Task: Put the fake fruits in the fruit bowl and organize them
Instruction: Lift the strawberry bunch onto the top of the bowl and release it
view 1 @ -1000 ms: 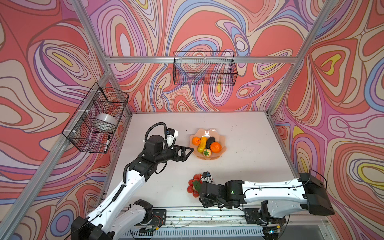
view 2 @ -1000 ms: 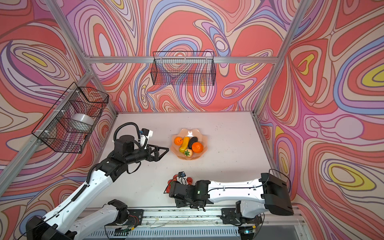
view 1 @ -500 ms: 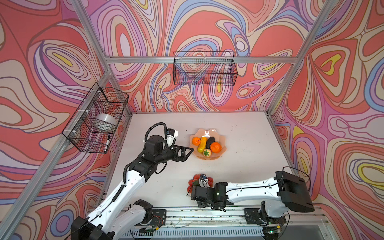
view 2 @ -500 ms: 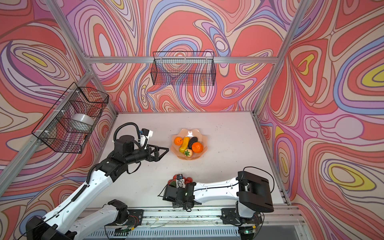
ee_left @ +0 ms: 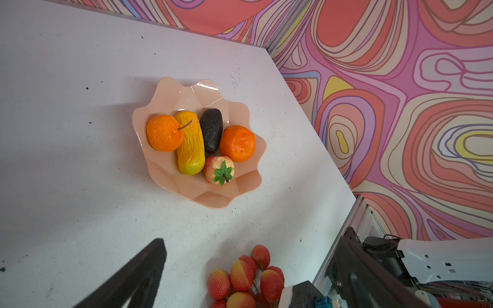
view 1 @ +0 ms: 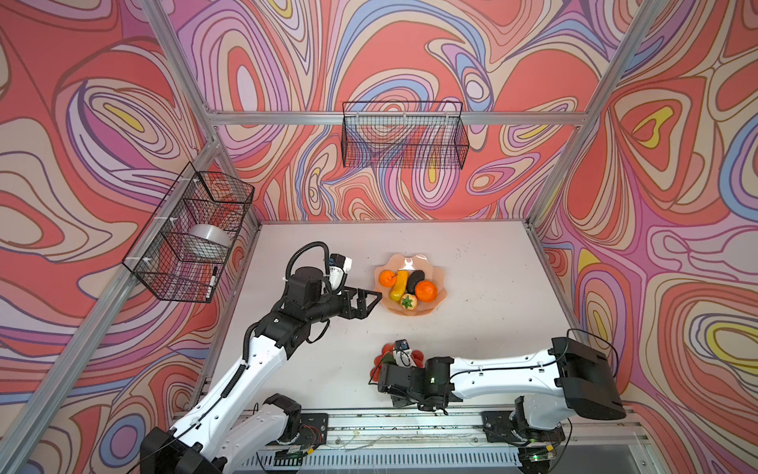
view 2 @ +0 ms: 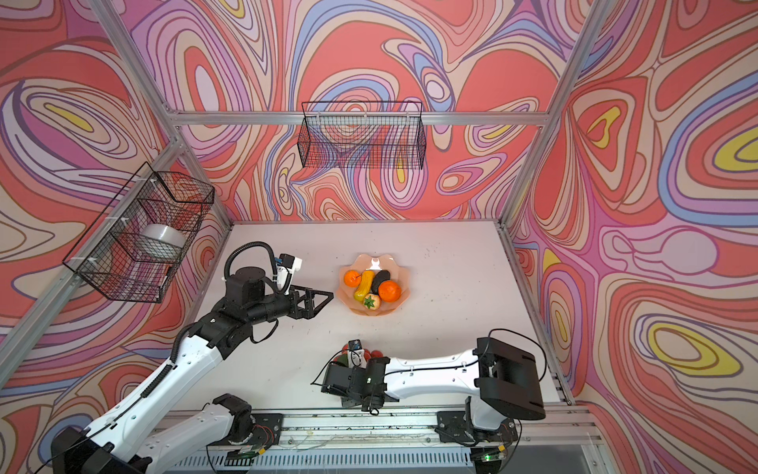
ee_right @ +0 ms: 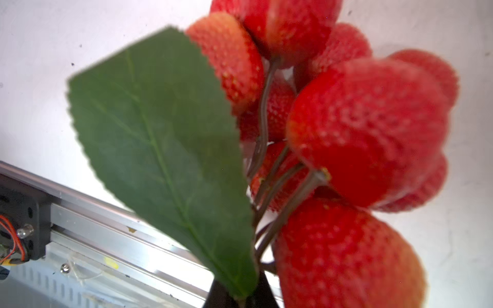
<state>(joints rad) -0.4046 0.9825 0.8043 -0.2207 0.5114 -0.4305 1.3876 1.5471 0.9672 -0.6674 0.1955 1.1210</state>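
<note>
Ben: Since a second ago, the right arm has swung in along the front edge of the tabletop (view 1: 471, 262) and its jaws have drawn together; the left arm has not stirred. In both top views the berry cluster (view 1: 416, 356) (view 2: 375, 353) lies by the middle of that front edge, partly hidden by the wrist and well apart from the bowl (view 1: 410, 314) (view 2: 369, 314) at mid-tabletop.

Ana: And the left gripper (view 1: 369, 303) (view 2: 322, 303)?

Ben: Spread wide, empty, just beside the bowl's rim.

Ana: Left wrist view?

Ben: Tangerine (ee_left: 162, 133), gourd (ee_left: 190, 144), avocado (ee_left: 211, 130), orange (ee_left: 237, 144) and strawberry (ee_left: 218, 169) all sit in the bowl, packed close. The berries rest on bare tabletop, nearer the front edge.

Ana: Right wrist view?

Ben: Down there the right gripper (ee_right: 238, 293) is pinched tight on the base of the stems (ee_right: 262, 128), where the leaf (ee_right: 160, 133) joins.

Ana: How will it carry?

Ben: Light, I'd judge, but floppy, with thin wiry stems and berries that dangle and swing. The stem bundle is the sound hold. A berry would likely slip or dent, and the soft leaf alone could pull free.
</note>
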